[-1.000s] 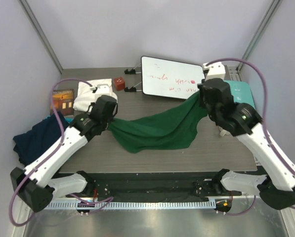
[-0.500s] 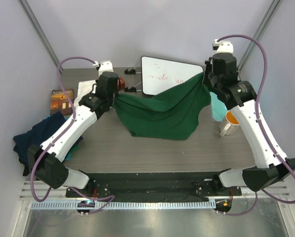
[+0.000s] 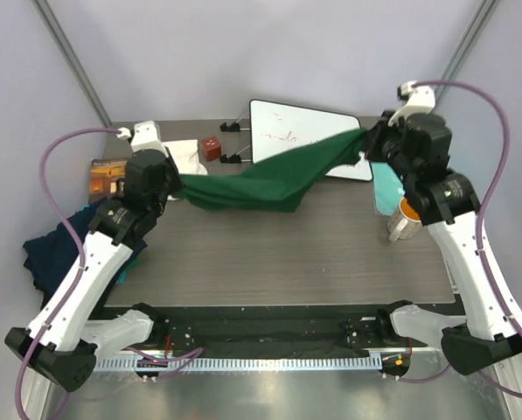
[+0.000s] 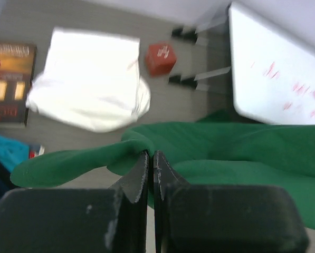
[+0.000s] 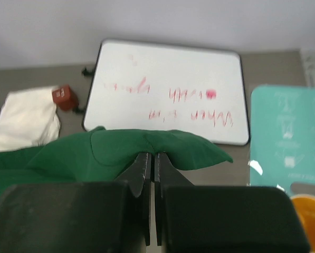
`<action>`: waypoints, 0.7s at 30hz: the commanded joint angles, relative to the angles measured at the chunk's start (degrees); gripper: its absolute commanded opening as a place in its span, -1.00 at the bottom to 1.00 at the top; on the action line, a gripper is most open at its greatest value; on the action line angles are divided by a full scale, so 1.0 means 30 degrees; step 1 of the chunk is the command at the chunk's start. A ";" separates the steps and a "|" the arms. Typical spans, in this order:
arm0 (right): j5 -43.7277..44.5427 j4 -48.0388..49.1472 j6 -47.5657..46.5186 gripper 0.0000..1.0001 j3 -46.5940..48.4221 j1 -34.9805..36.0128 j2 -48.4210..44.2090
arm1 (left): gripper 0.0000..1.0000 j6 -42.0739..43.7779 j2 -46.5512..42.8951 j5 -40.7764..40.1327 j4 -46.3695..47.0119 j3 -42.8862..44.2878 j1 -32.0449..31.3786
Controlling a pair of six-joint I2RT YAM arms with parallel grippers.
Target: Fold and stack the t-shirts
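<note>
The dark green t-shirt [image 3: 261, 179] hangs stretched in the air between both grippers, above the back of the table. My left gripper [image 3: 175, 185] is shut on its left end [image 4: 120, 153]. My right gripper [image 3: 365, 140] is shut on its right end [image 5: 146, 145]. The cream-white t-shirt [image 3: 177, 157] lies folded at the back left, also in the left wrist view [image 4: 88, 87]. The navy blue t-shirt [image 3: 55, 249] lies crumpled at the left edge, partly off the table.
A whiteboard [image 3: 304, 136] with red writing stands at the back centre. A small red cube [image 3: 211, 147] sits beside it. A brown book [image 3: 107, 175] lies at the back left. A teal board [image 3: 385, 188] and an orange-lined mug [image 3: 405, 219] sit at the right.
Both grippers have moved up and pulled the green t-shirt taut into a narrow band. Both grippers also moved toward the back. The shirt no longer drapes down to the table.
</note>
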 commanded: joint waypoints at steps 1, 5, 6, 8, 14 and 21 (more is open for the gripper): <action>-0.2787 -0.0175 0.1825 -0.98 -0.4927 -0.0016 -0.1501 | -1.00 -0.1173 0.1725 0.1717 -0.3732 -0.2708 0.0111; -0.3992 -0.1080 0.2089 -0.98 -0.7887 0.0013 -0.2615 | -1.00 -0.1436 0.3776 0.2864 -0.5080 -0.3766 0.0082; -0.4079 -0.1285 0.2176 -0.98 -0.8184 0.0013 -0.2733 | -1.00 -0.1467 0.4129 0.2865 -0.5315 -0.3767 0.0111; -0.4751 -0.1958 0.2615 -0.98 -0.8943 0.0013 -0.2997 | -1.00 -0.1700 0.4744 0.2836 -0.5785 -0.3738 0.0111; -0.4874 -0.4418 0.3115 -0.98 -1.0850 0.0013 -0.4433 | -1.00 -0.1995 0.4864 0.2076 -0.7394 -0.2978 0.0082; -0.4225 -0.7820 0.3141 -0.97 -1.1613 0.0043 -0.4462 | -0.81 -0.2200 0.3844 0.1429 -0.9915 -0.2507 0.0111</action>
